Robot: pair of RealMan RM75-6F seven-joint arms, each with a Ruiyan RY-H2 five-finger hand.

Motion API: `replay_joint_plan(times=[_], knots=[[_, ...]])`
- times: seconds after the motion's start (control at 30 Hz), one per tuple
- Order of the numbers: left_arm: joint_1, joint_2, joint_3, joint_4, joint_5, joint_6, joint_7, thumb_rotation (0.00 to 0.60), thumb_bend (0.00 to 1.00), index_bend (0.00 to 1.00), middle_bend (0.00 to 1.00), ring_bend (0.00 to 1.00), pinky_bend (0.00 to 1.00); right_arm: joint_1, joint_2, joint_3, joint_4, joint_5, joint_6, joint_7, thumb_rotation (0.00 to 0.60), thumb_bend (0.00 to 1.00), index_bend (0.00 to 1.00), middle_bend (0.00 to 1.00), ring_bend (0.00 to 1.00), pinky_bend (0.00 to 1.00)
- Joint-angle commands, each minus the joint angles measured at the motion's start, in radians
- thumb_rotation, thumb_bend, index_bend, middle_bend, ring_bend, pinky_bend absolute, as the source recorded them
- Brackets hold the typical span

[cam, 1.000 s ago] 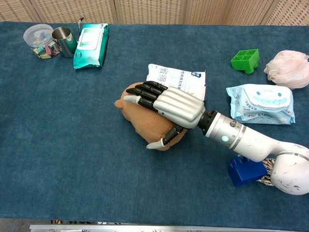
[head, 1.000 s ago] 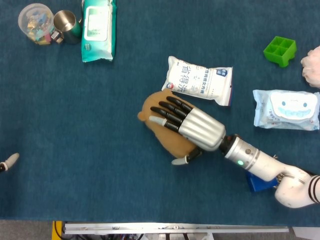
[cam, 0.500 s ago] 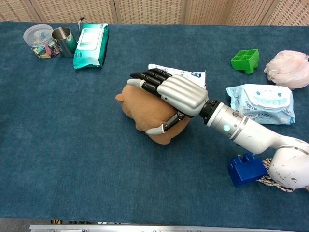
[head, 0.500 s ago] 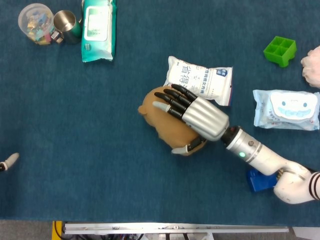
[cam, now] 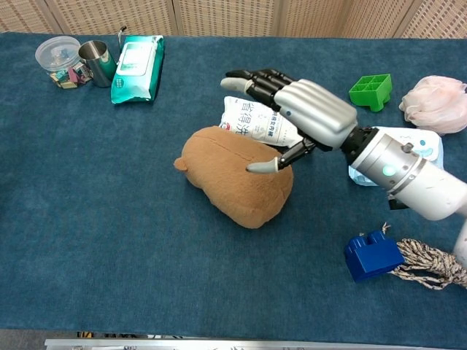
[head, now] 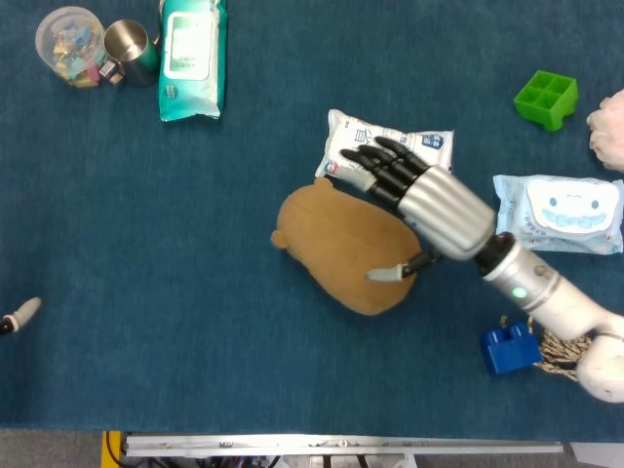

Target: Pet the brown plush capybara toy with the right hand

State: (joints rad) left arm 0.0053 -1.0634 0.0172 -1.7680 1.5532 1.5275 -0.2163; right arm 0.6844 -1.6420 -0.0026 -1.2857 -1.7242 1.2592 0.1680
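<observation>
The brown plush capybara (head: pixel 336 244) (cam: pixel 230 175) lies on its side mid-table, head toward the left. My right hand (head: pixel 424 200) (cam: pixel 303 106) hovers raised above its rear end and over a white underwear packet (head: pixel 436 146) (cam: pixel 252 120). The fingers are stretched out and spread, holding nothing. Only the thumb tip comes close to the toy's back; whether it touches is unclear. Of my left hand (head: pixel 18 315), just a fingertip shows at the far left edge of the head view.
A green wipes pack (head: pixel 192 57), steel cup (head: pixel 132 49) and plastic tub (head: pixel 68 44) stand far left. On the right lie a green block (head: pixel 546 97), a blue wipes pack (head: pixel 561 213), a pink puff (head: pixel 609 132), a blue brick (head: pixel 507 349) and rope (head: pixel 561 346).
My right hand slid back along the capybara from head toward rear, then lifted off to the right. The toy's back is now uncovered. The left fingertip stayed put.
</observation>
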Motion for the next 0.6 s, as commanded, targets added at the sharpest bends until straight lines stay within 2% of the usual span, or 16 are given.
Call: replay_joint_plan(times=[0.03, 0.2, 0.3, 0.47, 0.53, 0.6], knots=[[0.000, 0.003, -0.001, -0.002, 0.001, 0.002, 0.000, 0.600, 0.10, 0.06, 0.02, 0.00, 0.00, -0.034, 0.082, -0.009, -0.067, 0.016, 0.024, -0.016, 0.260, 0.00, 0.00, 0.00, 0.00, 0.00], [0.001, 0.009, -0.003, -0.005, -0.002, 0.006, 0.001, 0.600, 0.10, 0.06, 0.02, 0.00, 0.00, -0.092, 0.198, -0.026, -0.133, 0.050, 0.051, -0.036, 0.296, 0.00, 0.00, 0.00, 0.00, 0.00], [-0.001, 0.010, -0.002, -0.008, -0.001, 0.001, 0.004, 0.600, 0.10, 0.06, 0.02, 0.00, 0.00, -0.123, 0.256, -0.035, -0.161, 0.070, 0.063, -0.034, 0.375, 0.00, 0.00, 0.00, 0.00, 0.00], [-0.006, 0.007, -0.004, -0.008, -0.002, -0.004, 0.017, 0.600, 0.10, 0.06, 0.02, 0.00, 0.00, -0.180, 0.356, -0.045, -0.194, 0.113, 0.081, -0.053, 0.563, 0.00, 0.00, 0.00, 0.00, 0.00], [-0.008, 0.004, -0.005, -0.007, -0.003, -0.005, 0.027, 0.600, 0.10, 0.06, 0.02, 0.00, 0.00, -0.203, 0.388, -0.046, -0.201, 0.132, 0.089, -0.060, 0.600, 0.00, 0.00, 0.00, 0.00, 0.00], [-0.009, 0.001, -0.006, -0.006, -0.003, -0.007, 0.036, 0.600, 0.10, 0.06, 0.02, 0.00, 0.00, -0.222, 0.410, -0.047, -0.204, 0.147, 0.093, -0.061, 0.600, 0.00, 0.00, 0.00, 0.00, 0.00]])
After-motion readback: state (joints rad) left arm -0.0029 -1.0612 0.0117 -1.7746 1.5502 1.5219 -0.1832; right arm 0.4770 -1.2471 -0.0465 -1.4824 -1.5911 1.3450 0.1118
